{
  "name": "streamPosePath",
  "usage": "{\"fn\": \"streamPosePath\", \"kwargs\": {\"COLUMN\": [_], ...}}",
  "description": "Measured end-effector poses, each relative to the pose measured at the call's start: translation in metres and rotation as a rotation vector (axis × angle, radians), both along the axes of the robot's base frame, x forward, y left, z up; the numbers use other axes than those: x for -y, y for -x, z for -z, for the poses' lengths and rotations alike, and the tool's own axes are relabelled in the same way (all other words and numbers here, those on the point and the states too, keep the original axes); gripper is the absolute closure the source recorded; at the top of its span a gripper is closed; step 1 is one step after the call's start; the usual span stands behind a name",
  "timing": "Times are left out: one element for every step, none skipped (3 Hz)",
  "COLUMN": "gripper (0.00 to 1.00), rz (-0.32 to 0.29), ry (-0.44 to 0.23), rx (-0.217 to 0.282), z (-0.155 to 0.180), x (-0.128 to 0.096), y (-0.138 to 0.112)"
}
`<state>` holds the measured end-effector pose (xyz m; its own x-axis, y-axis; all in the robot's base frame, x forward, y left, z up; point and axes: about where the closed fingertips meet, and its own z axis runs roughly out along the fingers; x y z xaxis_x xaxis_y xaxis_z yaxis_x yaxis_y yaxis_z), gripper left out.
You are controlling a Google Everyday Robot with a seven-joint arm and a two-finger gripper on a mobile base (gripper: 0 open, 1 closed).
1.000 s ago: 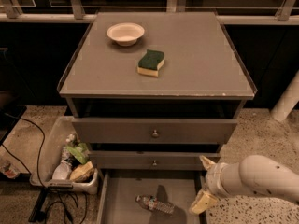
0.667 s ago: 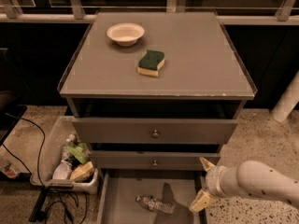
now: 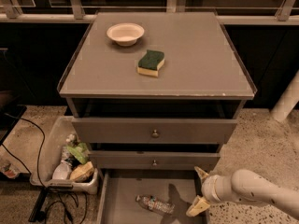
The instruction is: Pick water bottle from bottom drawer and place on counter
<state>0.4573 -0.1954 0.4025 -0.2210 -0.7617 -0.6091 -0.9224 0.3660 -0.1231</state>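
Note:
The water bottle (image 3: 155, 204) lies on its side on the grey floor of the open bottom drawer (image 3: 121, 195), cap pointing left. My gripper (image 3: 199, 189) hangs at the drawer's right side, to the right of the bottle and apart from it. Its two pale fingers are spread, one at the top (image 3: 201, 173) and one lower down (image 3: 196, 206), with nothing between them. Its shadow falls on the drawer floor just right of the bottle. The counter (image 3: 196, 64) is the flat grey cabinet top above.
A white bowl (image 3: 125, 33) and a green and yellow sponge (image 3: 151, 62) sit on the counter. Two closed drawer fronts with round knobs (image 3: 154, 133) are above the open drawer. A bin of wrappers and containers (image 3: 70, 160) stands on the floor at left, with cables beside it.
My gripper and arm have shifted slightly left toward the drawer. The bottle has not moved.

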Motion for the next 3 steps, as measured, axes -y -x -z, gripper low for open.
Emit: {"fn": "streamPosePath", "kwargs": {"gripper": [0.0,0.0,0.0], "rz": [-0.007,-0.006,-0.009], "ry": [0.006,-0.015,-0.043], "rx": [-0.003,-0.06,-0.118], "z": [0.004,0.039,0.098], "x": [-0.003,-0.009,-0.015], "y": [0.001,0.001,0.004]}}
